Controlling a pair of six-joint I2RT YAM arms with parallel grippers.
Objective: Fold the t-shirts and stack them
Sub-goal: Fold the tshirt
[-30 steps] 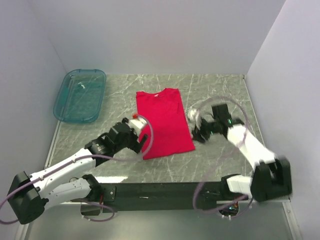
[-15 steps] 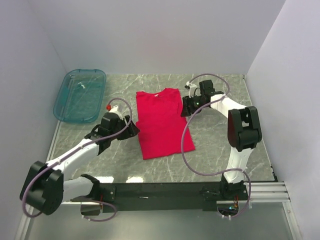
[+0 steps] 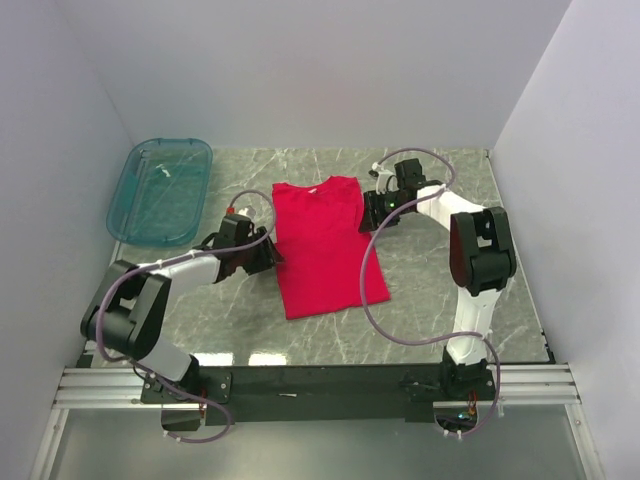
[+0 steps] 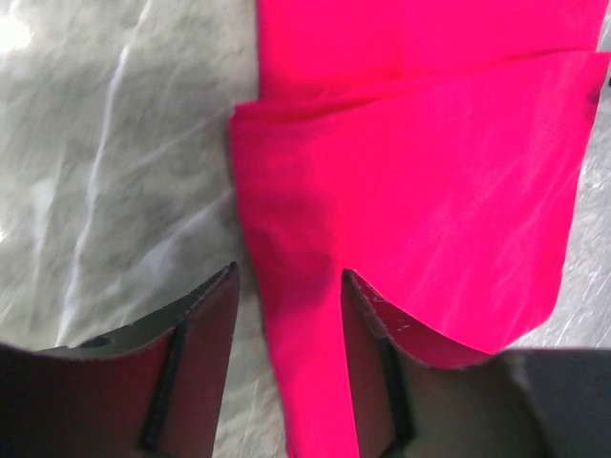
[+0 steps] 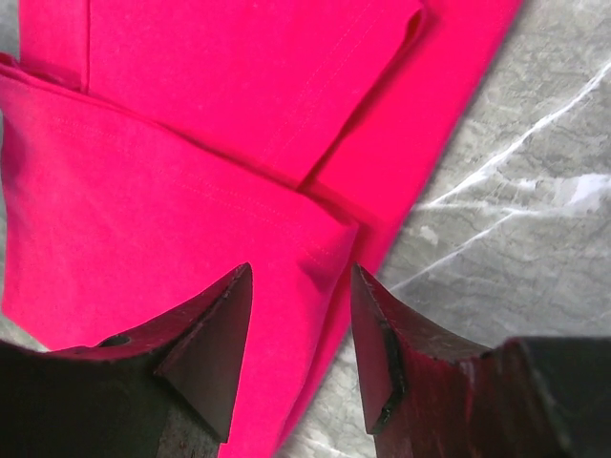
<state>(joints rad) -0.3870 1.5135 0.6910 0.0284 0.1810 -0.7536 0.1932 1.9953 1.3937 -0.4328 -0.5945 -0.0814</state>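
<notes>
The crimson-red t-shirt point(image 3: 325, 240) lies flat in the middle of the table with its sleeves and sides folded in, making a long strip with the neck at the far end. My left gripper point(image 3: 268, 255) is open at the strip's left edge; in the left wrist view point(image 4: 286, 286) its jaws straddle that edge of the shirt point(image 4: 420, 191). My right gripper point(image 3: 368, 215) is open at the right edge near the folded sleeve; in the right wrist view point(image 5: 301, 286) its jaws straddle the folded corner of the shirt point(image 5: 191, 191). Neither holds cloth.
A translucent teal plastic tub point(image 3: 160, 190) stands at the far left of the marble table point(image 3: 440, 290). White walls close the table on three sides. The arms' base rail point(image 3: 320, 385) runs along the near edge.
Both grippers have lowered at the shirt's left and right edges, the right one further up than before. The shirt itself has not moved.
</notes>
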